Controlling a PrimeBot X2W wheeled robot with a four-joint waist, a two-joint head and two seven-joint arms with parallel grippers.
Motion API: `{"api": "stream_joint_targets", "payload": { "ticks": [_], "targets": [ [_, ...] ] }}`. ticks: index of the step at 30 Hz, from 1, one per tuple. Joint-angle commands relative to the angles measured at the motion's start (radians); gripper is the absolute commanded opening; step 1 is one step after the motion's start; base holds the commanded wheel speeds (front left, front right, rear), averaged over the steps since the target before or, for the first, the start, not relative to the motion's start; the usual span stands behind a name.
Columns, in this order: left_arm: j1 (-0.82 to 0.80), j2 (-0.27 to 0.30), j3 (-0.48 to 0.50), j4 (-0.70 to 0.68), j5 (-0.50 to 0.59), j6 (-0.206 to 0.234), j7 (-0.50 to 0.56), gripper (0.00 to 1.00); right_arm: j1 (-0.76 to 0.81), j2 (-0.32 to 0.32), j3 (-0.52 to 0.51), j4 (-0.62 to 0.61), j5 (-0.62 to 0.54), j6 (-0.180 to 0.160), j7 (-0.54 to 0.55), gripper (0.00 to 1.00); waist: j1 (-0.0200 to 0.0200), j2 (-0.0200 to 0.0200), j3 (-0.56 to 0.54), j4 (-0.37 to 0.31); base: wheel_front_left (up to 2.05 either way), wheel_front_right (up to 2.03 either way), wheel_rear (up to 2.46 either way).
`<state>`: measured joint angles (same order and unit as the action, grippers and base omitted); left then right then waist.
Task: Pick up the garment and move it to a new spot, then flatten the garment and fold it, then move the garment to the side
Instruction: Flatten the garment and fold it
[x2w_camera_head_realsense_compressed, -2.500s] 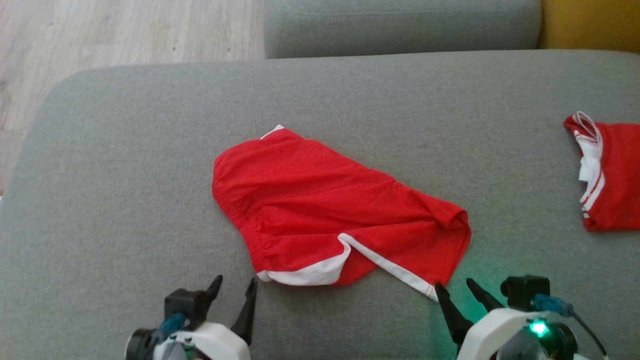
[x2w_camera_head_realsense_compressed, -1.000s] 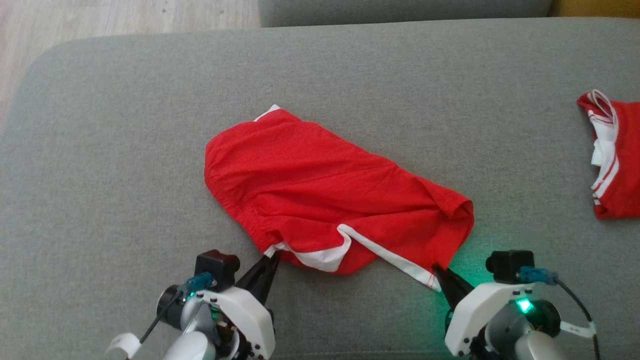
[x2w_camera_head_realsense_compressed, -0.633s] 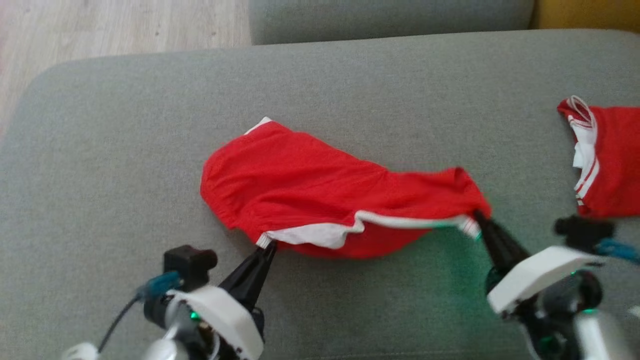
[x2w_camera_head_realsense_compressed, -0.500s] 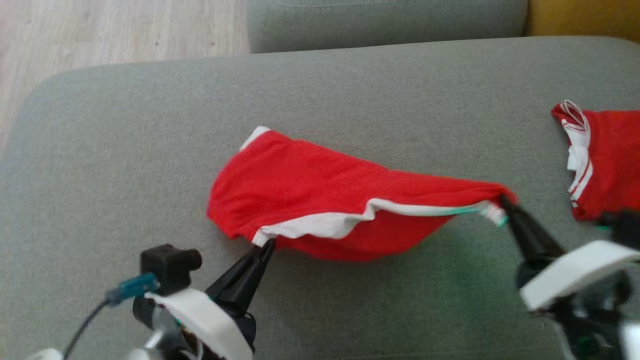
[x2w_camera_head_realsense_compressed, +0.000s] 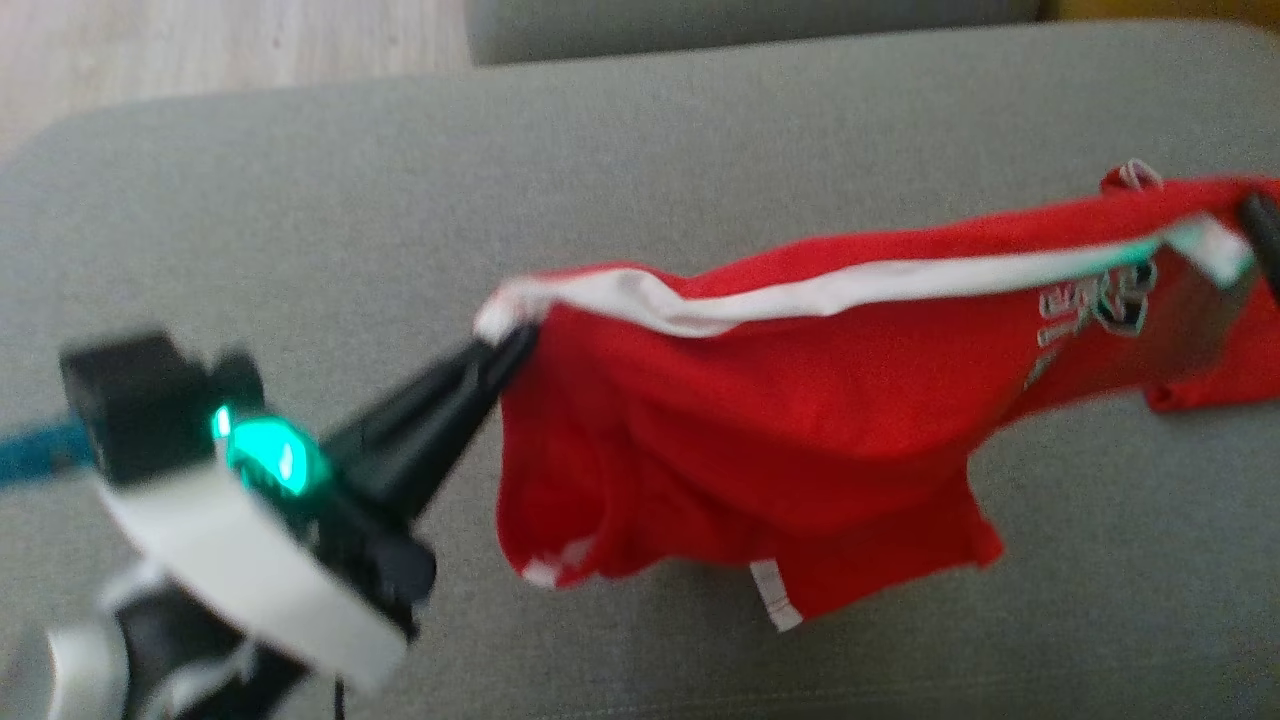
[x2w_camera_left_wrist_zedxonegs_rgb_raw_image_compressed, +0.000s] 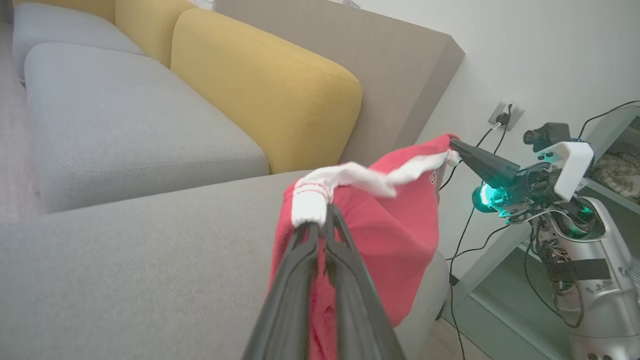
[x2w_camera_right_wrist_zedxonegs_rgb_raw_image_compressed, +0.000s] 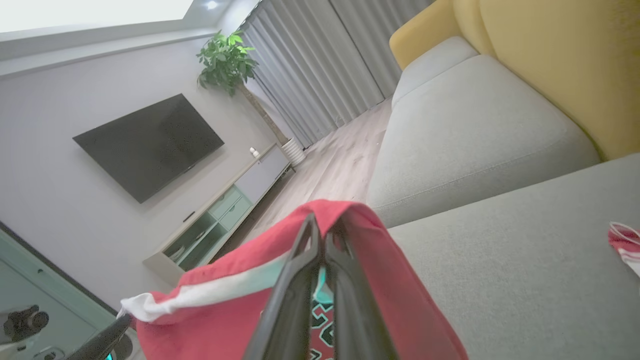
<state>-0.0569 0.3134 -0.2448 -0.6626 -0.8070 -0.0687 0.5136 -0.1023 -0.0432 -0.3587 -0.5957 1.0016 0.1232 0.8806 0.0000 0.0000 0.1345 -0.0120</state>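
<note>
Left fingers (x2w_camera_head_realsense_compressed: 430, 405): pinched shut on the garment (x2w_camera_head_realsense_compressed: 780, 420), white hem, 9 o'clock. Right fingers (x2w_camera_right_wrist_zedxonegs_rgb_raw_image_compressed: 295, 300): shut on its hem at 2 o'clock. Garment hangs stretched above the sofa (x2w_camera_head_realsense_compressed: 300, 200). Risk I note: thin corner pinches; harder pulling could slip one free.

The things are carried by a wide grey sofa seat (x2w_camera_head_realsense_compressed: 700, 150), which is covered with a fine woven fabric and rounded at its far left corner. A second grey seat cushion (x2w_camera_head_realsense_compressed: 750, 25) is placed just behind it, and yellow back cushions (x2w_camera_left_wrist_zedxonegs_rgb_raw_image_compressed: 265, 85) are seen along the sofa. Near the right side of the seat, a red piece of clothing with white stripes (x2w_camera_right_wrist_zedxonegs_rgb_raw_image_compressed: 625, 242) is laid directly on the fabric; only its edge can be seen.
</note>
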Motion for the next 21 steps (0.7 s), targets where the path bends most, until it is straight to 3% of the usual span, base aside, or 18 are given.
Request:
{"api": "stream_joint_targets", "payload": {
  "ticks": [1, 5, 10, 15, 21],
  "targets": [
    [-0.116, 0.016, 0.045, -0.015, -0.008, 0.008, 0.024, 0.0, -0.096, -0.007, 0.032, -0.018, -0.008, 0.008, 0.035, 0.0, 0.0, 0.0, 0.05, -0.009, 0.0, 0.0, 0.0],
    [-0.345, 0.001, 0.023, 0.108, -0.003, 0.026, 0.098, 0.0, -0.313, -0.007, 0.051, 0.108, -0.077, 0.008, 0.084, 0.0, 0.0, 0.0, 0.143, 0.001, 0.0, 0.0, 0.0],
    [-0.706, -0.059, -0.006, 0.375, 0.058, 0.058, 0.14, 0.0, -0.699, -0.007, 0.05, 0.374, -0.259, 0.008, 0.035, 0.0, 0.0, 0.0, 0.248, 0.03, 0.0, 0.0, 0.0],
    [-1.037, -0.132, -0.032, 0.699, 0.143, 0.08, 0.109, 0.0, -1.076, -0.007, 0.042, 0.69, -0.447, 0.008, -0.185, 0.0, 0.0, 0.0, 0.322, 0.055, 0.0, 0.0, 0.0],
    [-1.318, -0.184, -0.058, 1.048, 0.25, 0.089, -0.015, 0.0, -1.323, -0.007, 0.025, 1.007, -0.549, 0.008, -0.438, 0.0, 0.0, 0.0, 0.393, 0.062, 0.0, 0.0, 0.0]
  ]
}}
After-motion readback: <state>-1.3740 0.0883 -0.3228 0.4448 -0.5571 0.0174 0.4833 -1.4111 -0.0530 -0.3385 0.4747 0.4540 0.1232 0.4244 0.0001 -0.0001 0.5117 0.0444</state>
